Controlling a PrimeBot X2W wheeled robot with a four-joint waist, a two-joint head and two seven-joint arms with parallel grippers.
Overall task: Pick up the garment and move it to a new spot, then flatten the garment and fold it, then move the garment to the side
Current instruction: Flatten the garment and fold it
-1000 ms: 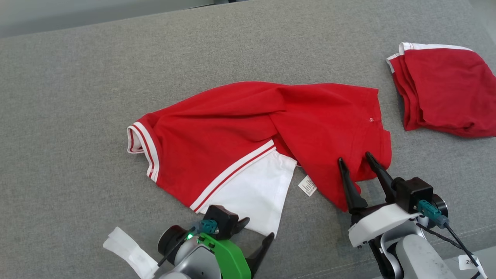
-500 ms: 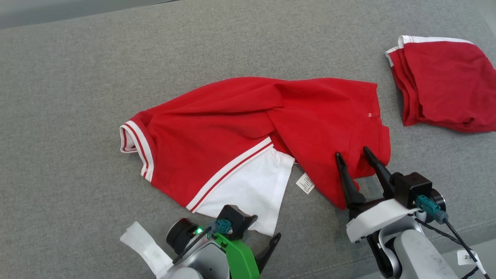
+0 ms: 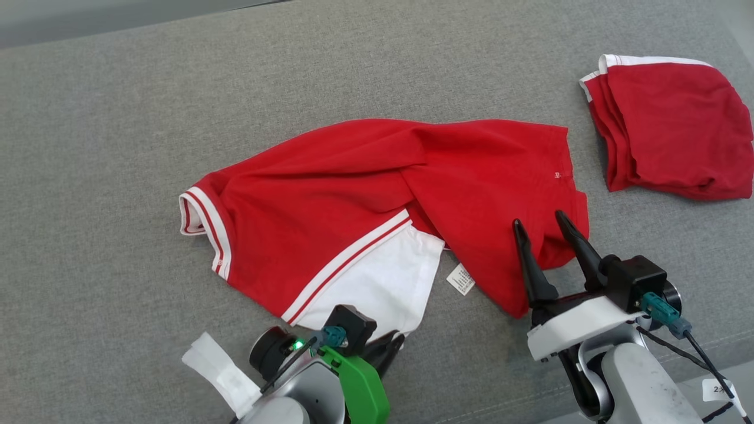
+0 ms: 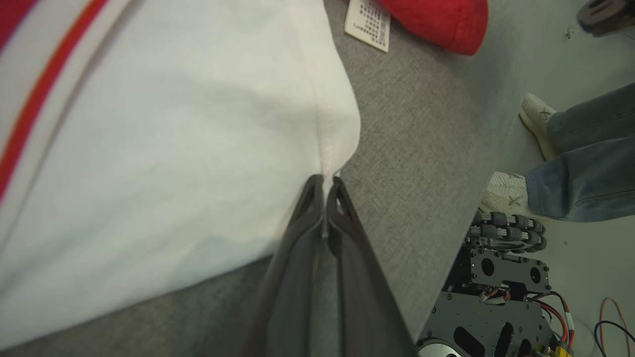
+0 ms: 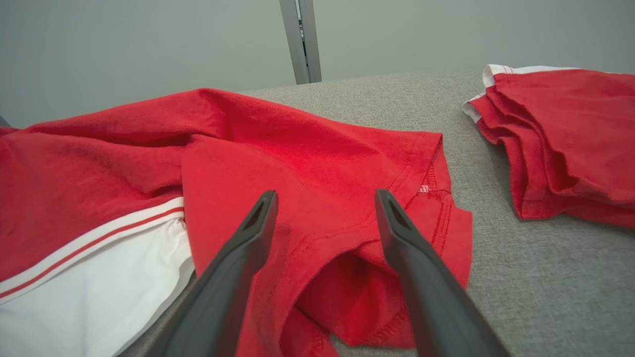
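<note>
Where the grey fabric-covered tabletop (image 3: 118, 147) stretches across the head view, the garment (image 3: 353, 194), a red shirt, lies crumpled near its middle, spread wide from left to right with deep folds running through the body. A second red garment (image 3: 671, 141), folded into a neat stack with a white edge showing at the top, sits well apart at the far right of the tabletop. On the crumpled shirt a white panel (image 3: 383, 282), bordered by white and red stripes, points toward the robot, and a striped sleeve cuff (image 3: 203, 227) marks the shirt's left end. The right claw (image 3: 538, 219) is over the shirt's red right-hand hem, its two dark fingers spread wide with rumpled fabric showing between them; whether the tips touch the cloth cannot be told. The left claw (image 4: 325, 181) is at the near corner of the white panel, its fingers pressed together and pinching the stitched edge of that panel, which puckers upward between the tips. Beyond the tabletop's edge, in the left wrist view, a person's legs in blue jeans (image 4: 590, 173) and pale shoes (image 4: 536, 119) stand on the floor. A small white care label (image 3: 460, 278) lies flat on the tabletop just beside the white panel.
</note>
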